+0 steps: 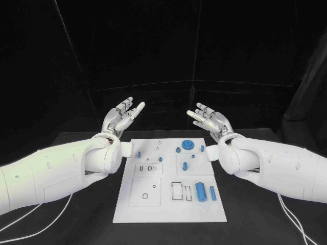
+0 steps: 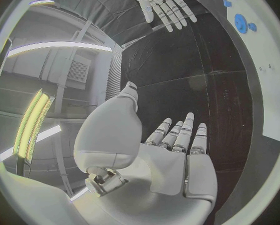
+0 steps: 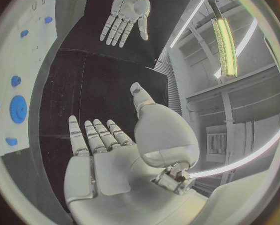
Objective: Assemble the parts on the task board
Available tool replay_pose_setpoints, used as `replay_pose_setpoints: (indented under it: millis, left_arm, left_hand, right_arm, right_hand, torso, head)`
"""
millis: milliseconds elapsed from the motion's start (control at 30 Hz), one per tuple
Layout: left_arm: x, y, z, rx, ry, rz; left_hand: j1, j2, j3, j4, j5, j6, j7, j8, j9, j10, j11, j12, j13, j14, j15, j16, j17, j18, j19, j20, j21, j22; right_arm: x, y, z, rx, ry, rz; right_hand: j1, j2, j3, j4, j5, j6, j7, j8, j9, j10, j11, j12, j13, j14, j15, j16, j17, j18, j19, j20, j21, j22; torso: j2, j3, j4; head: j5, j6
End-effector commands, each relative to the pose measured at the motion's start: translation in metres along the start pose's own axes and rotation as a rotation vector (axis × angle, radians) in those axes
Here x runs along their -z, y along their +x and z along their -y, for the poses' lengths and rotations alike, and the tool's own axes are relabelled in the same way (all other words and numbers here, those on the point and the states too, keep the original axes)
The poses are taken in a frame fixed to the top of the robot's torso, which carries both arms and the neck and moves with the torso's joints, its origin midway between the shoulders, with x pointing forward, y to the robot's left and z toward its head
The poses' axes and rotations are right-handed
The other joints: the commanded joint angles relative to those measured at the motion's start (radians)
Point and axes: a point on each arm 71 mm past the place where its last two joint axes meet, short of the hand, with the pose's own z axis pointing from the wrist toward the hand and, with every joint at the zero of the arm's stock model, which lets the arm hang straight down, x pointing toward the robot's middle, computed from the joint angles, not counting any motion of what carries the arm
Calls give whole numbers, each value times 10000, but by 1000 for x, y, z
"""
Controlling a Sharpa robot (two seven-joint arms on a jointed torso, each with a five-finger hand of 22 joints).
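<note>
We find the left robot hand [image 1: 123,116] and right robot hand [image 1: 211,118] raised at mid-frame, fingers spread, holding nothing, above the far edge of the board [image 1: 171,214]. The board lies at lower centre on the tabletop [image 1: 75,224]. The blue parts [image 1: 201,192], including a gear [image 1: 187,143], rest on it untouched.

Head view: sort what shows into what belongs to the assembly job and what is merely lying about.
Belongs to the job:
- task board, white, mid-table
- blue gear at its far end
- blue cylinder and thin blue pin near its front
- left hand and right hand, both raised, holding nothing

Just lying about:
- white cables on the black table
</note>
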Motion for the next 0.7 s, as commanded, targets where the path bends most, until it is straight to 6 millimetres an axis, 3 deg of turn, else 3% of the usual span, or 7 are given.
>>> replay_pose_setpoints:
  millis: [33, 100, 233, 333, 500, 567, 700]
  left_arm:
    - [-1, 3, 4, 638, 472, -459]
    - [-1, 3, 4, 638, 472, -459]
    - [2, -20, 5, 835, 562, -175]
    - [2, -22, 6, 969, 614, -245]
    - [4, -24, 6, 1105, 655, -370]
    - [6, -25, 7, 1178, 663, -483]
    - [9, -27, 8, 1305, 638, -656]
  left_hand:
    - [129, 56, 10, 36, 52, 122, 806, 44, 15, 90, 110, 53, 18, 143, 43, 88, 29, 177, -1, 60, 37, 9]
    - [154, 123, 20, 23, 48, 238, 846, 64, 28, 238, 158, 76, 36, 274, 69, 168, 53, 170, 5, 70, 43, 12]
    - [137, 363, -61, -27, 37, 844, 1076, 168, 92, 1157, 443, 237, 132, 955, 233, 489, 153, 52, 245, 90, 149, 78]
    - [325, 541, -117, -172, 42, 1631, 1172, 307, 164, 2506, 675, 498, 248, 2276, 410, 977, 321, -129, 1030, 89, 495, 274]
    - [795, 620, -121, -608, 8, 3079, 1250, 590, 296, 4023, 770, 773, 333, 3340, 527, 1248, 383, -229, 2049, 66, 947, 494]
    - [1198, 636, -151, -1080, 32, 4347, 1271, 821, 388, 5856, 598, 1115, 431, 4193, 361, 1414, 409, -95, 3315, 98, 1470, 731]
    - [1308, 625, -237, -1318, 17, 5217, 1242, 966, 441, 6808, 464, 1321, 477, 5129, 76, 1720, 506, 105, 4976, 78, 2177, 1048]
  right_arm:
    - [-4, 10, -1, 121, 37, -1686]
    - [-5, 10, -1, 166, 50, -1832]
    - [-14, -22, -2, 2493, -1002, -1103]
    - [-13, -28, -2, 3016, -1167, -1100]
    - [-12, -34, -4, 3861, -1396, -1226]
    - [-12, -36, -6, 4336, -1517, -1315]
    - [-13, -37, -10, 5231, -1650, -1531]
  right_hand:
    - [1429, 169, 198, -888, 91, 2840, 1301, 580, 312, 4062, 549, 820, 361, 3721, 432, 909, 341, 610, 3142, -3, 1005, 488]
    - [1629, 190, 260, -1067, 105, 4176, 1280, 865, 444, 5653, 367, 1205, 458, 5684, 199, 1412, 482, 923, 3971, 12, 1409, 628]
    - [1789, 194, 283, -1269, 16, 5650, 1127, 1001, 475, 6517, 141, 1227, 350, 6782, -91, 1491, 395, 1201, 4751, -6, 1746, 672]
    - [1874, 204, 318, -1419, -17, 6539, 1045, 1041, 472, 6984, 14, 1186, 334, 7432, -248, 1515, 386, 1237, 5210, -127, 1931, 683]
    - [1780, 266, 331, -1505, -74, 7131, 949, 954, 417, 7533, -126, 1053, 323, 8125, -439, 1416, 372, 1240, 5780, -325, 2116, 658]
    - [1748, 264, 335, -1586, -101, 7364, 909, 884, 398, 7782, -197, 962, 315, 8477, -533, 1361, 368, 1233, 6065, -437, 2199, 637]
    - [1779, 175, 337, -1759, -138, 7598, 839, 806, 394, 8076, -286, 875, 322, 9026, -695, 1398, 402, 1233, 6495, -612, 2379, 661]
  torso:
    - [-3, 1, 3]
    - [-3, 1, 3]
    - [157, -38, -81]
    - [162, -18, -47]
    - [220, 14, 3]
    - [302, 15, 13]
    - [419, 1, 33]
  head:
    - [0, 0]
    - [0, 0]
    - [95, -29]
    - [96, -50]
    - [61, -11]
    - [37, 16]
    - [15, 48]
